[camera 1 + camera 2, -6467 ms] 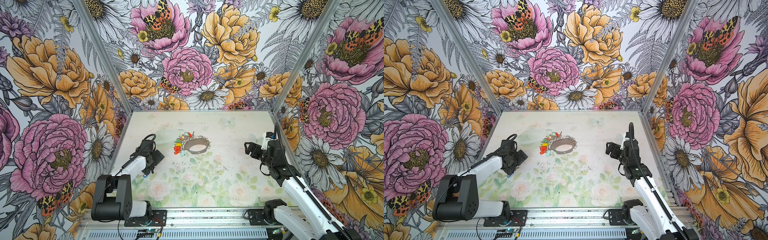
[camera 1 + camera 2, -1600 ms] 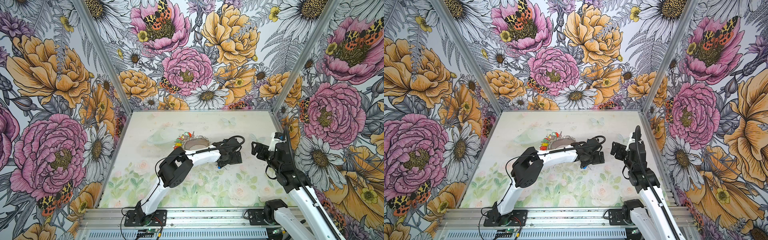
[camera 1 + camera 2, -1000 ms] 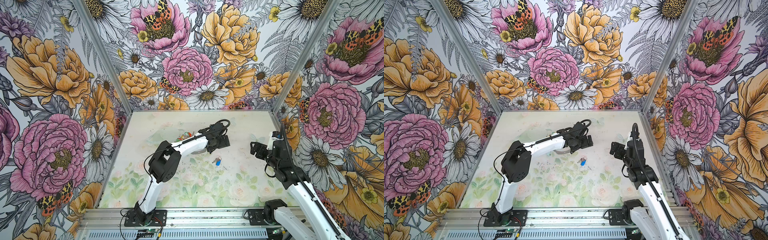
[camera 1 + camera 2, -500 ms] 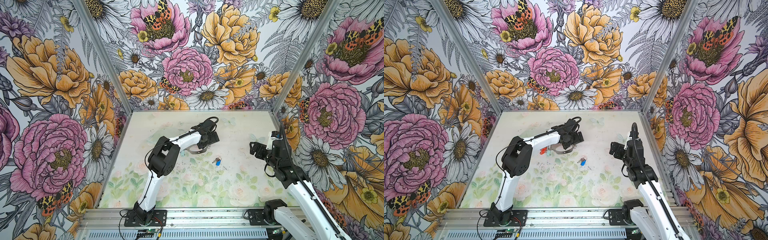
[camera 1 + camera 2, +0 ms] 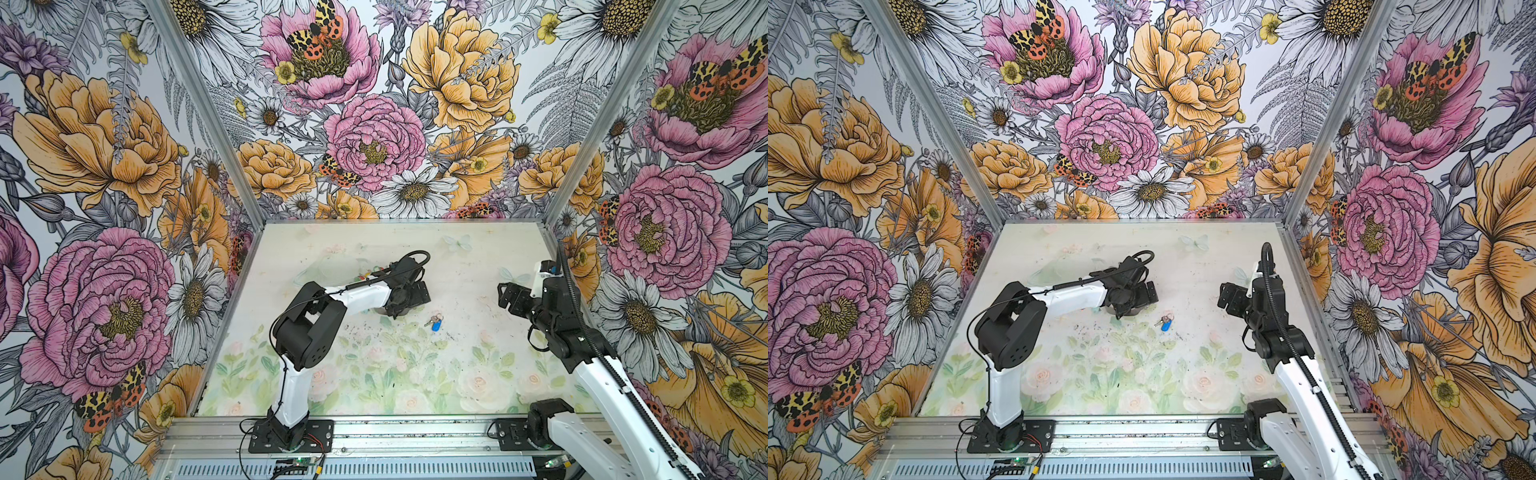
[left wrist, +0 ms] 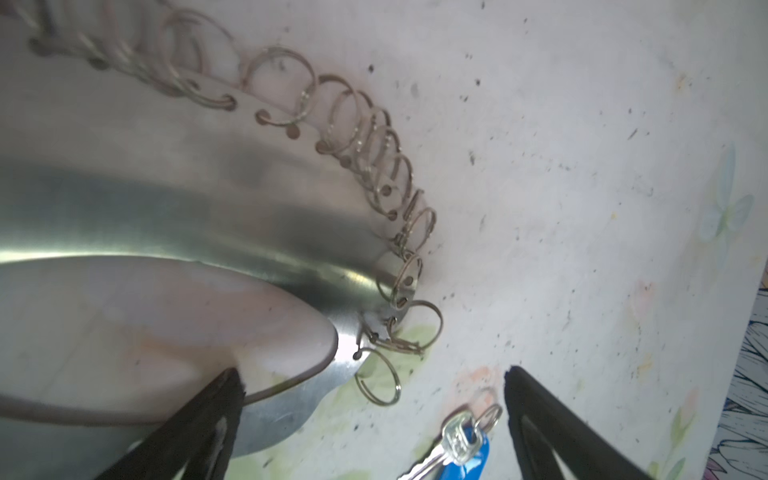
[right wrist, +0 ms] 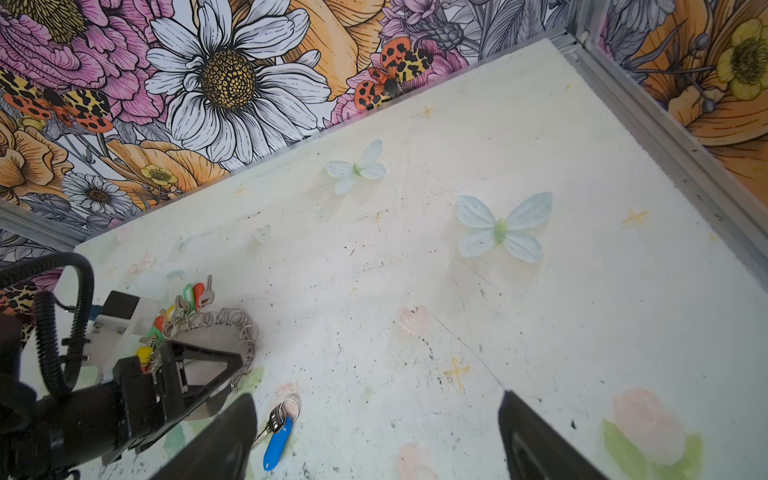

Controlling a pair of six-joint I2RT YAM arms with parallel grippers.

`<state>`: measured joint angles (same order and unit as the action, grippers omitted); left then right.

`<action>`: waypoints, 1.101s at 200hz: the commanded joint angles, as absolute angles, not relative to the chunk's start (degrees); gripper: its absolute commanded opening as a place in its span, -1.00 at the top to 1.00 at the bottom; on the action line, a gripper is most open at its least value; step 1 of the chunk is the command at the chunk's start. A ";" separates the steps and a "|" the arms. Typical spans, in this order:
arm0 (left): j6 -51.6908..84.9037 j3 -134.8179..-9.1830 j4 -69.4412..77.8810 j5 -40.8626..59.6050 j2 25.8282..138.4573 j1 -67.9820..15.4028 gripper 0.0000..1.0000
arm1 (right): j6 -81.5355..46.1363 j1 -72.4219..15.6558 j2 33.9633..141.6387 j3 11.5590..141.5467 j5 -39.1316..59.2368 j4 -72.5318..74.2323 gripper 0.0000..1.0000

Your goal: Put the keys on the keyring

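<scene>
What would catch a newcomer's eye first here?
The loud flowered walls all round the table. Next, the left gripper, open over the edge of the grey keyring mid-table, and a lone blue key tag lying apart from it, toward the open right gripper.

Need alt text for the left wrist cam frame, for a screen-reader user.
A large grey metal keyring, rimmed with small wire loops, lies on the pale, speckled table and fills much of the frame. Beside it, clear of the loops, a single key with a blue tag lies on the table between the left gripper's open black jaws, which hold nothing.
</scene>
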<state>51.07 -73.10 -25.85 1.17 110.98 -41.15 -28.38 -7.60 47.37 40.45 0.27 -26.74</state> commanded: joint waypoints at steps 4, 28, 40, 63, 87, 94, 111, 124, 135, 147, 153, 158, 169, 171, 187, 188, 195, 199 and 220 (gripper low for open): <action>53.35 -63.05 -27.25 1.74 104.92 -41.82 -0.97 | -28.80 -8.32 49.16 42.19 2.26 -25.78 -0.81; 55.36 -53.17 -27.38 0.73 94.76 -42.53 -0.97 | -30.43 -9.73 51.67 42.28 4.60 -24.19 -0.77; 56.38 -48.39 -27.42 0.06 90.06 -42.63 -0.97 | -31.39 -11.15 53.05 42.16 4.75 -23.22 -0.75; 57.74 -41.89 -27.47 -0.68 81.85 -41.81 -0.97 | -34.16 -15.38 56.71 41.75 4.58 -20.85 -0.70; 55.98 -41.35 -27.34 -2.34 77.04 -41.12 -0.97 | -37.15 -21.35 61.51 42.48 3.63 -18.66 -0.64; 54.81 -42.11 -27.38 -2.46 76.66 -40.57 -0.97 | -37.79 -23.13 62.82 42.87 3.42 -18.35 -0.63; 51.29 -43.64 -25.85 -0.28 77.33 -38.55 -0.95 | -39.14 -27.32 65.70 44.06 2.17 -18.04 -0.58; 48.39 -44.77 -23.89 3.36 78.88 -37.05 -0.85 | -40.24 -29.88 67.04 44.34 1.44 -17.75 -0.55; 46.27 -46.32 -24.06 4.29 80.41 -36.89 -0.74 | -41.03 -31.33 67.97 44.15 0.93 -17.50 -0.53; 44.83 -47.39 -24.07 5.47 81.94 -36.88 -0.64 | -41.70 -32.33 68.34 43.64 0.19 -17.32 -0.51; 44.25 -47.75 -24.11 6.00 82.73 -36.91 -0.59 | -42.06 -32.56 68.38 43.23 -0.20 -17.36 -0.50; 44.06 -47.96 -24.05 6.34 83.32 -36.91 -0.56 | -42.33 -32.61 68.30 42.92 -0.47 -17.39 -0.49; 43.61 -48.46 -24.01 7.00 84.87 -37.02 -0.48 | -42.88 -32.79 68.12 42.04 -0.74 -17.13 -0.49; 43.49 -48.59 -24.06 7.13 85.16 -37.12 -0.46 | -43.00 -32.78 68.07 41.91 -0.78 -17.07 -0.49; 42.49 -49.77 -24.07 7.30 87.09 -38.18 -0.38 | -43.41 -33.01 68.42 41.14 -0.71 -16.55 -0.47; 42.43 -49.84 -24.08 7.25 87.23 -38.25 -0.37 | -43.46 -33.03 68.44 41.09 -0.70 -16.54 -0.46; 42.28 -50.45 -24.12 7.14 88.02 -38.72 -0.34 | -43.50 -33.11 68.76 40.81 -0.54 -16.36 -0.46; 42.19 -50.76 -24.09 7.05 88.50 -38.95 -0.32 | -43.51 -33.14 68.94 40.72 -0.43 -16.27 -0.45; 41.97 -52.19 -24.61 6.08 90.70 -39.46 -0.23 | -43.23 -33.26 69.77 40.52 -0.10 -15.87 -0.43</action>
<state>43.94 -49.60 -25.06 5.65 88.95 -38.65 -42.57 -32.73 68.66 41.32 0.67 -17.63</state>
